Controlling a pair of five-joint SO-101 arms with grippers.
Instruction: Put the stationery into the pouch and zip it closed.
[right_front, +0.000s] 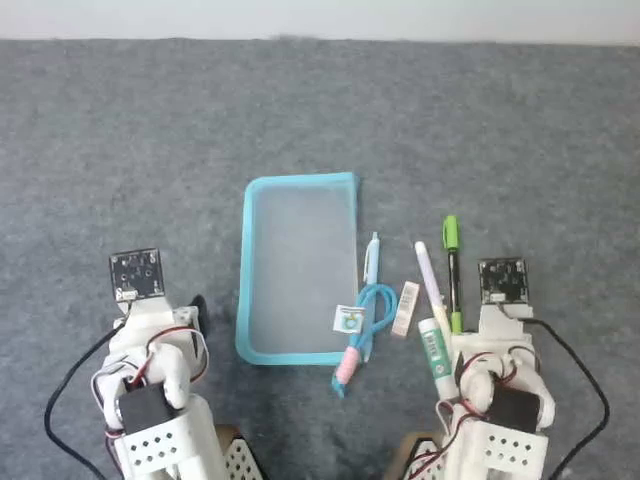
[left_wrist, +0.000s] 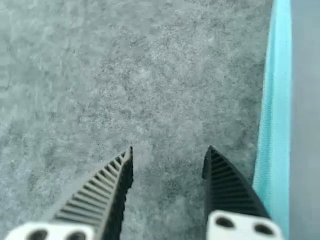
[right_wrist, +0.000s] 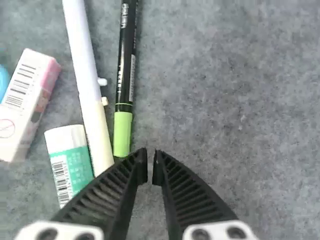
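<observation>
A: Where's your pouch?
B: Flat on the desk, between the arms. The pens, eraser and what looks like a glue stick lie just beside it.
A: And the grippers?
B: Your left gripper hangs partly open, empty, by the pouch's blue edge. Your right gripper — all but closed, holding nothing — sits near the green-capped pen.

No legible text or numbers
</observation>
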